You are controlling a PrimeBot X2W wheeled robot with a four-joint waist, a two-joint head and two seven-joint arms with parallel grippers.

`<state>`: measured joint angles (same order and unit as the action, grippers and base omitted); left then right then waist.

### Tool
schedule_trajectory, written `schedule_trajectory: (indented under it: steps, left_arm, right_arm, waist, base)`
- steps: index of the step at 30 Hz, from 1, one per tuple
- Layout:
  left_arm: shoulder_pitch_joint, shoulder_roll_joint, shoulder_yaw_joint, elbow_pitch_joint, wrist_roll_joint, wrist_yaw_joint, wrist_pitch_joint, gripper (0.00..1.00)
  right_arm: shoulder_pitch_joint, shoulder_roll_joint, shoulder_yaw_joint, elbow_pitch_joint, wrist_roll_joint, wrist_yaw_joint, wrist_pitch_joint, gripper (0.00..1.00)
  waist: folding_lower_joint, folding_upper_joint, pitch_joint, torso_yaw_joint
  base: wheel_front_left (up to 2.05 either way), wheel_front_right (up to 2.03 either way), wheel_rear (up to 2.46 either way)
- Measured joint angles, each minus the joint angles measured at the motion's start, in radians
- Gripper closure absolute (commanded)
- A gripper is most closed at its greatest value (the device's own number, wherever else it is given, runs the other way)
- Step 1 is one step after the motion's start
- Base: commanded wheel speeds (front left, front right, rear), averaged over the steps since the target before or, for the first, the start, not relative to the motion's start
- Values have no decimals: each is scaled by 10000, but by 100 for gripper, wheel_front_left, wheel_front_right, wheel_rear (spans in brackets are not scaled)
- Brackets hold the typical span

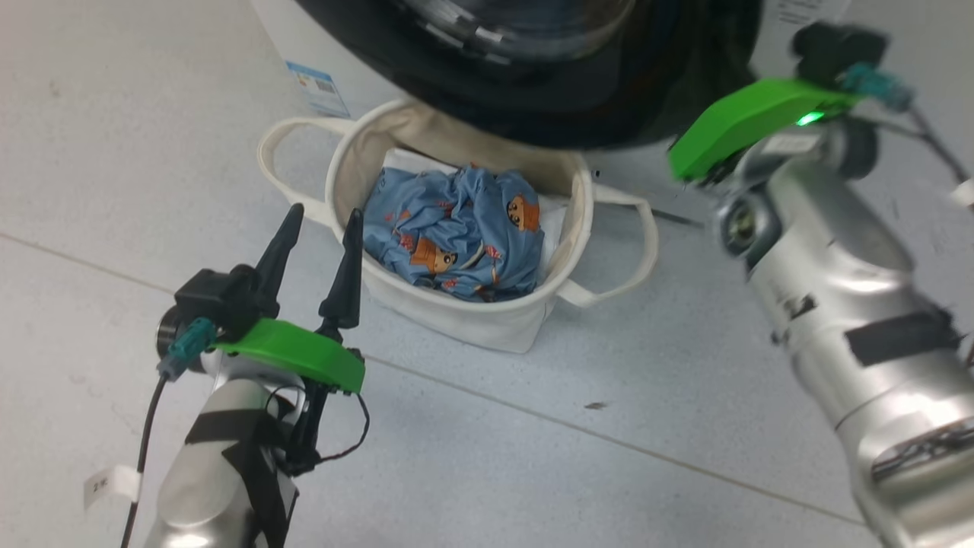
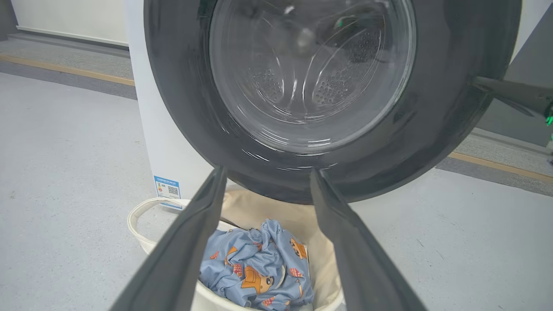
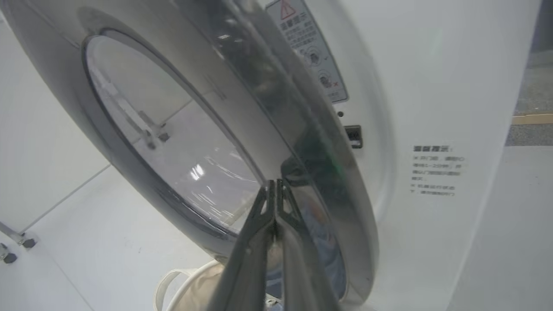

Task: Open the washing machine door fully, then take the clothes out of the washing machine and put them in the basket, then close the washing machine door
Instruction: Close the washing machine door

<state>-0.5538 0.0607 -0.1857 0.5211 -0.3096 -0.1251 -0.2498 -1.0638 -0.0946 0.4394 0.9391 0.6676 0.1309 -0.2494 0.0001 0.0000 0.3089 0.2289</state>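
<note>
The blue printed clothes (image 1: 456, 228) lie bunched in the cream basket (image 1: 487, 323) on the floor, right under the washing machine door (image 1: 548, 99). My left gripper (image 1: 325, 215) hovers open and empty at the basket's near left rim. In the left wrist view its fingers frame the clothes (image 2: 259, 268) and the door (image 2: 432, 108). The door stands at an angle to the washing machine (image 3: 432, 129), with a gap at the latch socket (image 3: 353, 136). My right gripper (image 3: 274, 185) is shut, with its tips on the door's glossy black rim (image 3: 268, 129).
The basket's loop handles (image 1: 631, 251) stick out to both sides. My right forearm (image 1: 837, 289) reaches up along the right side towards the door. Grey floor (image 1: 571, 441) spreads in front of the basket. A blue sticker (image 2: 167, 190) marks the machine's lower corner.
</note>
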Motion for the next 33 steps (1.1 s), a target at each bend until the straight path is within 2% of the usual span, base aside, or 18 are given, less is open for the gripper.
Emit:
schedule_trajectory:
  steps: [4,11,21,22,23,24,29,33]
  left_arm:
    - [-88,-65,-59,0,0,0,0,0]
    - [-359,-199,-209,-4,0,0,0,0]
    - [-413,-267,-226,-21,0,0,0,0]
    - [-413,-267,-224,-21,0,0,0,0]
    - [-413,-270,-221,-21,0,0,0,0]
    - [-413,-276,-215,-17,0,0,0,0]
    - [-403,-267,-84,58,2,0,0,0]
    - [-337,-54,138,201,4,0,0,0]
  right_arm:
    - [-585,-153,-642,602,-12,-2,-2,100]
    - [-1417,-326,-988,1183,-259,0,-2,100]
    - [-1410,-326,-1724,1204,-968,52,2,100]
    - [-1410,-290,-1793,1206,-1022,61,2,76]
    - [-1410,-263,-1848,1220,-1064,61,2,10]
    - [-1411,-238,-1873,1254,-1114,65,2,0]
    - [-1255,-46,-1806,1402,-1225,82,2,0]
    - [-885,-148,-1615,1166,-1198,10,-2,0]
  waist:
    - [0,0,268,64]
    - [0,0,745,294]
    - [0,0,850,469]
    - [0,0,852,456]
    - [0,0,850,438]
    - [0,0,840,419]
    - [0,0,592,282]
    - [0,0,228,86]
  base:
    - [0,0,0]
    - [0,0,0]
    - [0,0,0]
    - [0,0,0]
    - [0,0,0]
    - [0,0,0]
    - [0,0,0]
    - [0,0,0]
